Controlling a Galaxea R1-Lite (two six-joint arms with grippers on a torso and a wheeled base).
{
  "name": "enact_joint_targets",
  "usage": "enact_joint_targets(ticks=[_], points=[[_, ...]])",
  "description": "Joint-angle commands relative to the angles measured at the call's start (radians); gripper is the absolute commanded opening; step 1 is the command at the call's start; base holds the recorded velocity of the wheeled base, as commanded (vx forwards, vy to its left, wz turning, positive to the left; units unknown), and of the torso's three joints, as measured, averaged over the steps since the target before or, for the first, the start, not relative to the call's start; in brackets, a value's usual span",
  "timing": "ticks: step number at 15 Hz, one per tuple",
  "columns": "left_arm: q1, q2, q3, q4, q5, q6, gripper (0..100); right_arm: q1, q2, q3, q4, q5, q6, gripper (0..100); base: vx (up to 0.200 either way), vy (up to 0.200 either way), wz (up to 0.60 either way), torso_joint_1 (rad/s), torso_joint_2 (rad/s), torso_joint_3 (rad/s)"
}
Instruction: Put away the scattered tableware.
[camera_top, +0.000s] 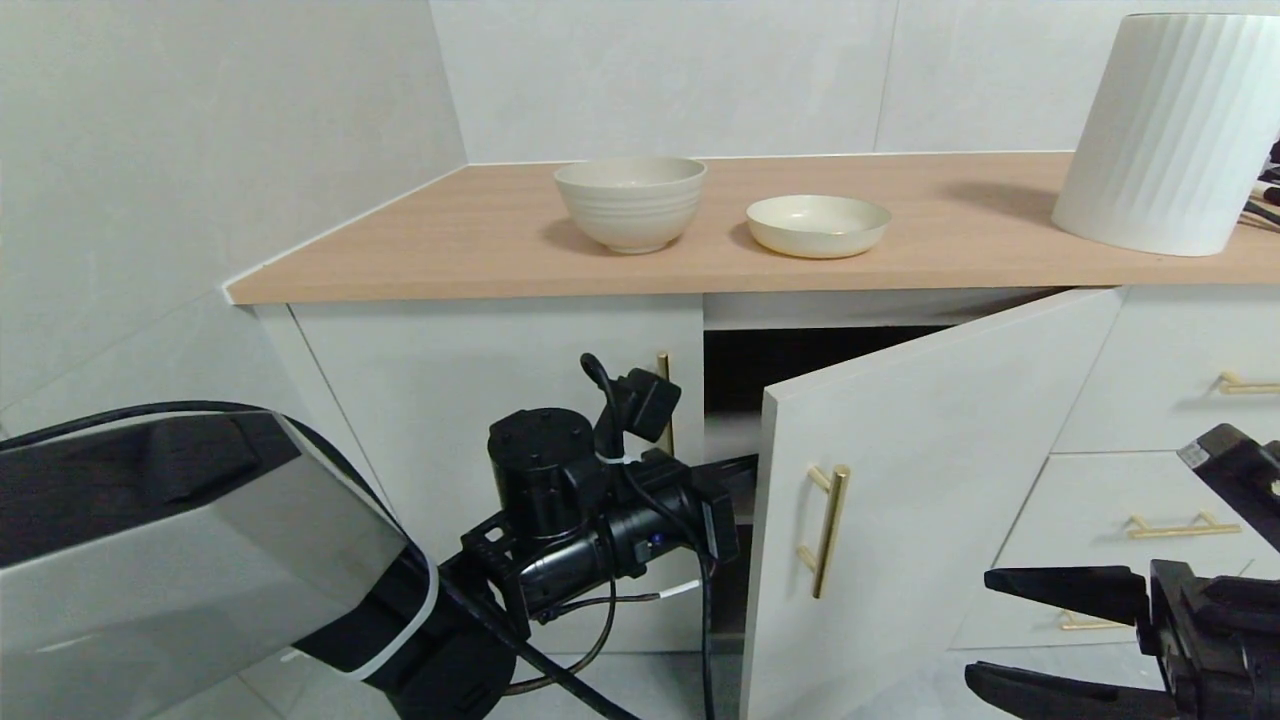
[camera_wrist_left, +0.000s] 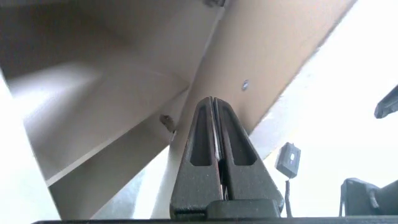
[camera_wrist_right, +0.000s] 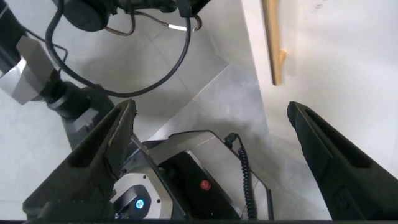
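A deep cream bowl (camera_top: 630, 203) and a shallow cream dish (camera_top: 818, 224) stand side by side on the wooden countertop (camera_top: 450, 250). Below them a white cabinet door (camera_top: 900, 480) with a gold handle (camera_top: 828, 528) hangs partly open. My left arm (camera_top: 600, 500) runs into the gap, its tip hidden behind the door's edge. In the left wrist view my left gripper (camera_wrist_left: 212, 102) is shut with nothing in it, close to the door's inner face (camera_wrist_left: 273, 56). My right gripper (camera_top: 985, 628) (camera_wrist_right: 208, 121) is open and holds nothing, low in front of the door, below its handle (camera_wrist_right: 273, 43).
A tall white ribbed container (camera_top: 1170, 130) stands on the counter's right end. Drawers with gold handles (camera_top: 1180, 525) lie right of the open door. A closed cabinet door (camera_top: 500, 400) is on the left, with a tiled wall beyond. The cabinet's interior (camera_wrist_left: 93, 99) is pale.
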Motion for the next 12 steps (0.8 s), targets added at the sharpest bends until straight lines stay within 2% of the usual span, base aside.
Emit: enact_joint_targets(ticks=[1,2,4,6,12], points=[[-0.001,0.009,-0.017,0.007,0.0,0.0,0,0.001,-0.002,0.002,-0.001,0.001,-0.002,100,0.0,0.0,0.0,0.0,0.0,0.0],[-0.001,0.011,-0.034,0.019,0.0,0.0,0,0.001,-0.002,0.002,-0.001,0.001,0.0,100,0.0,0.0,0.0,0.0,0.0,0.0],[-0.003,-0.003,-0.126,0.159,0.0,0.0,0,0.001,-0.002,0.002,-0.001,0.001,-0.002,100,0.0,0.0,0.0,0.0,0.0,0.0],[-0.003,-0.011,-0.177,0.239,0.0,0.0,0,0.001,-0.006,0.002,-0.001,0.001,-0.002,100,0.0,0.0,0.0,0.0,0.0,0.0],[-0.012,-0.002,-0.218,0.285,0.0,0.0,0,0.001,-0.02,0.002,-0.001,0.001,-0.003,100,-0.2,0.0,0.0,0.007,0.0,0.004]])
